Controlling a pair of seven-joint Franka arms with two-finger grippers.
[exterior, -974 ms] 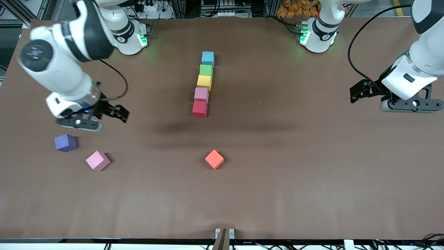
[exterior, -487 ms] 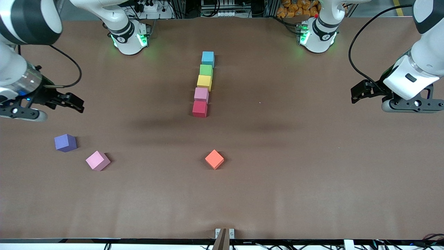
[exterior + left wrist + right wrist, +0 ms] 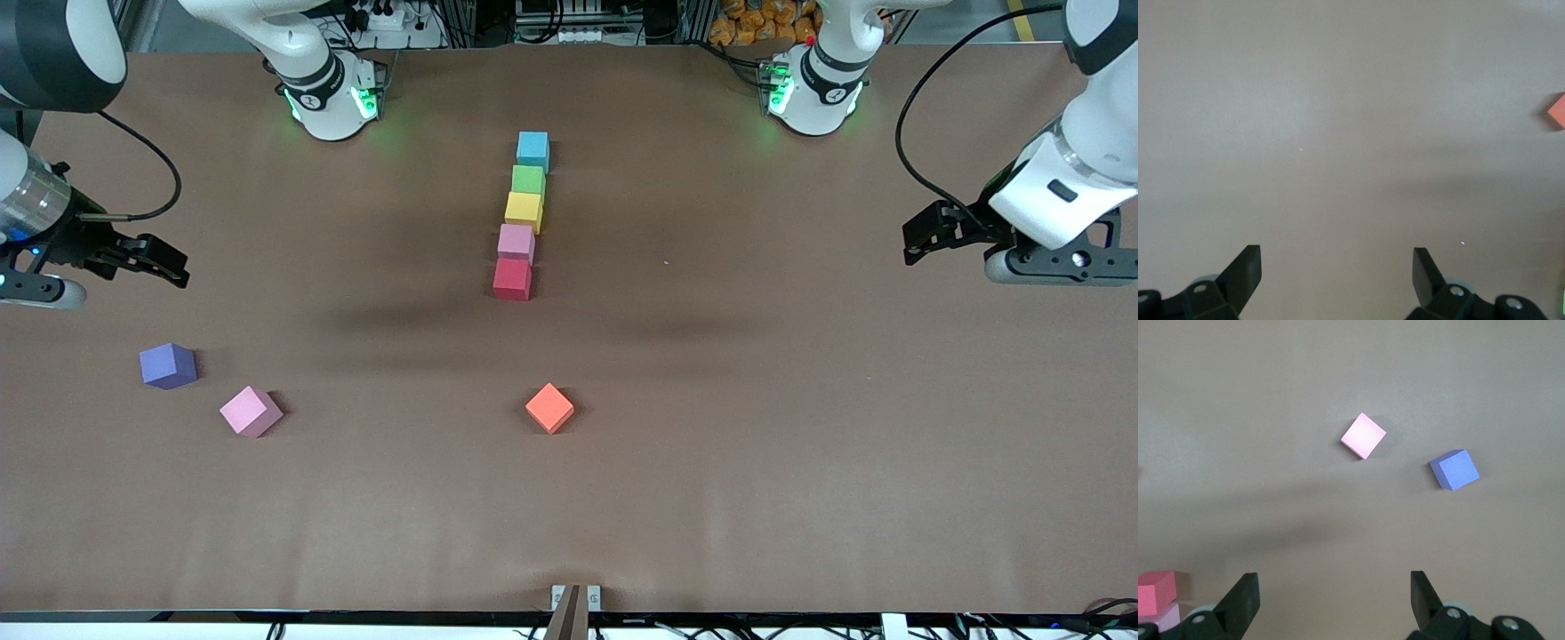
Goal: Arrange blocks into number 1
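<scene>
With five blocks in a column (image 3: 524, 216) mid-bench, both the left end effector (image 3: 917, 240) and right end effector (image 3: 167, 267) hover spread and empty at the bench ends, so the next move probably needs no grasp of the orange block (image 3: 549, 408), which lies nearer the camera.

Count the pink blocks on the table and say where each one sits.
2. One pink block sits in the centre column between the yellow block and red block. The other lies loose beside the purple block. None seem hidden.
</scene>
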